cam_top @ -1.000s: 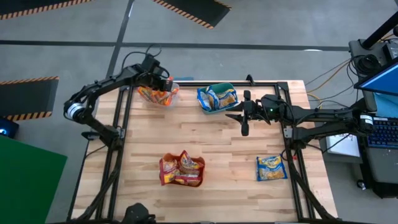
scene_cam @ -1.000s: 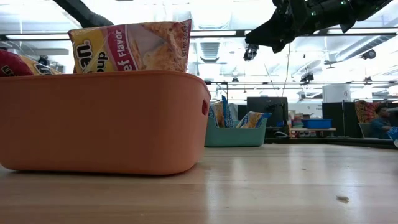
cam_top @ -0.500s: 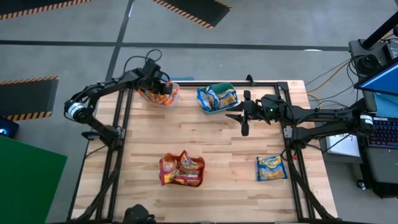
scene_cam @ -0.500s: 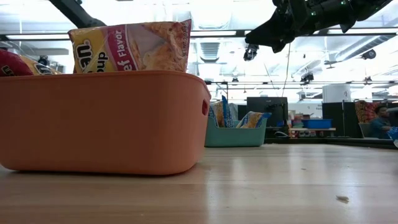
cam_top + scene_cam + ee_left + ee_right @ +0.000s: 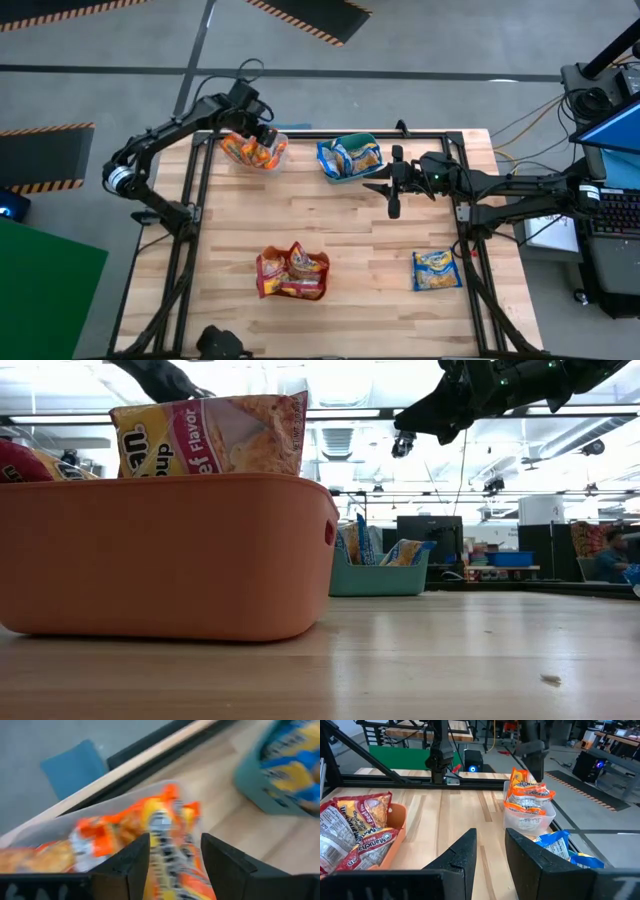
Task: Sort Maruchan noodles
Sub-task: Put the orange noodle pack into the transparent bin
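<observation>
The left gripper (image 5: 262,135) is positioned over the clear tub (image 5: 256,153) at the far left corner of the table (image 5: 360,230). In the left wrist view its fingers (image 5: 135,862) are seen spread apart, with an orange packet (image 5: 167,847) lying in the gap below them; nothing is pinched between them. The clear tub is filled with orange packets (image 5: 250,152).

The right gripper (image 5: 392,207) is held above the table, just beside the teal tub (image 5: 348,158) and nearer the table's middle. In the right wrist view its fingers (image 5: 462,855) are seen with a narrow gap between them, and nothing is gripped.

The teal tub is located at the far edge near the centre and contains blue packets (image 5: 345,155). The orange tub (image 5: 292,275) is located near the front edge, left of centre, and holds dark red packets (image 5: 290,268); in the low view one packet with a yellow and red front (image 5: 210,435) is seen standing above the tub's rim. One blue packet (image 5: 436,270) is lying flat on the bare table at the front right, well apart from all three tubs.
</observation>
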Robot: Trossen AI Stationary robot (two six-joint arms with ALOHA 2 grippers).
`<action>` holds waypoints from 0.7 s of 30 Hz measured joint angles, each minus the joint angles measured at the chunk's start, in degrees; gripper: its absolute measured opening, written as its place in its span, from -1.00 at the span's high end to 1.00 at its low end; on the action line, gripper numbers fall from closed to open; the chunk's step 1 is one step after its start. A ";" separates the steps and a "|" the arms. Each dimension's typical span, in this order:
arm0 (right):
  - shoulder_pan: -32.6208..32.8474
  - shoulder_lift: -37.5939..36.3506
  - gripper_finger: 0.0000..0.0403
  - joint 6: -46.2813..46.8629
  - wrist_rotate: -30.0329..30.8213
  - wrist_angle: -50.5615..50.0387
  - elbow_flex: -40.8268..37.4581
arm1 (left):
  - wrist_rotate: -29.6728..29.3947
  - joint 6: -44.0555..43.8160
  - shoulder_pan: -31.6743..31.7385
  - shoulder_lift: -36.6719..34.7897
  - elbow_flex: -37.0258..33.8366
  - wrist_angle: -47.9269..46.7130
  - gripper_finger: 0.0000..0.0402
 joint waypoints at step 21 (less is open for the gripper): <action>-0.01 0.00 0.55 -0.11 0.00 0.41 0.00 | -15.43 -1.48 -5.30 0.34 -13.98 13.02 0.79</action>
